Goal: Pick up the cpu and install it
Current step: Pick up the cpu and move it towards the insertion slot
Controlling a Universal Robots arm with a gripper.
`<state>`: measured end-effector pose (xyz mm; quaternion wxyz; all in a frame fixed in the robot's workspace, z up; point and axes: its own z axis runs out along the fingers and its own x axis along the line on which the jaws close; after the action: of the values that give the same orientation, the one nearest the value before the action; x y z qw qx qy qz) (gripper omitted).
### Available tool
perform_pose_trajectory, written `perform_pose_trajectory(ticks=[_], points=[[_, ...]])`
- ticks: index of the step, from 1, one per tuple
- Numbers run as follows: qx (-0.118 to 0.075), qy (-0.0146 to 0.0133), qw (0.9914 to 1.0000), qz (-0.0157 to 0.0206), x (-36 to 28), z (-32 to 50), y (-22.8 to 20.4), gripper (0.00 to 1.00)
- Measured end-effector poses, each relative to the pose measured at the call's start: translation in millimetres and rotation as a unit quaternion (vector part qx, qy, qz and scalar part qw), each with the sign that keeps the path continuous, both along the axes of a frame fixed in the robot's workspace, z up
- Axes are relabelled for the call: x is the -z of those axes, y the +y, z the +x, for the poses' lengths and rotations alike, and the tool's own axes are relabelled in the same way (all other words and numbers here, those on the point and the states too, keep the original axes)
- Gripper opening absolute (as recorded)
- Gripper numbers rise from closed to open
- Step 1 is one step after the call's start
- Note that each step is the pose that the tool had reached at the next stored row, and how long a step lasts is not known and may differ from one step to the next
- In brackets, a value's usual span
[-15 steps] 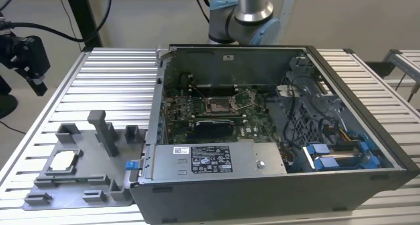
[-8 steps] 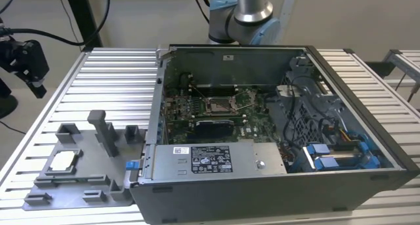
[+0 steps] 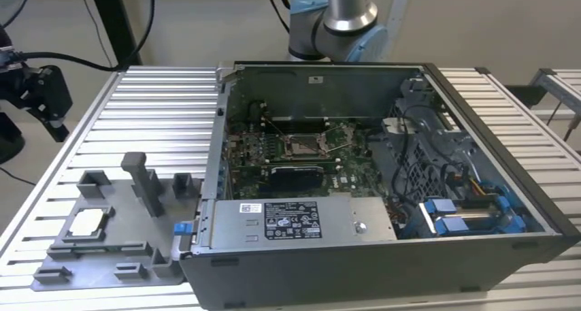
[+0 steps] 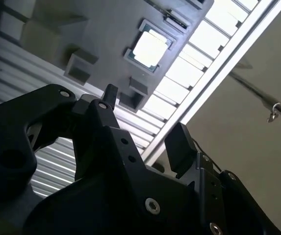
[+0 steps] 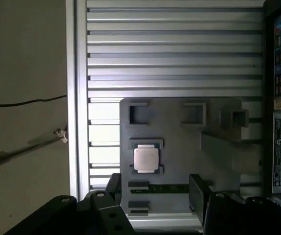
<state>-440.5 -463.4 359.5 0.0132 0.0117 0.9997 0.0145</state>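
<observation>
The cpu [image 3: 88,222], a small square chip with a silvery top, lies flat in a recess of the grey holder tray [image 3: 127,263] at the exterior view's left, beside the computer case. Both wrist views look down on it: the cpu [image 5: 145,158] sits in the tray [image 5: 179,147], and the cpu [image 4: 150,48] shows a green edge. My gripper [image 5: 155,191] hangs well above the tray, open, with nothing between its dark fingers [image 5: 197,190]. The gripper [image 4: 145,120] stands apart from the chip. Inside the case, the dark socket [image 3: 304,144] has its metal frame raised.
The open computer case [image 3: 382,270] takes up the table's middle and right, with a labelled grey box [image 3: 295,222] at its front. Upright posts [image 3: 145,182] rise from the tray. A black stand [image 3: 41,93] is at the far left. The slatted table's edge [image 5: 71,98] runs near the tray.
</observation>
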Motion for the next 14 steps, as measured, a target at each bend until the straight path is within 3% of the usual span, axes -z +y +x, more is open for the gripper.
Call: perform_pose_trajectory(ticks=[7,14], points=[[0.000,-0.0002,1.00000,0.0008,1.7,0.0,0.0,1.00],[0.000,0.0004,1.00000,0.0007,12.9,0.0,0.0,1.00]])
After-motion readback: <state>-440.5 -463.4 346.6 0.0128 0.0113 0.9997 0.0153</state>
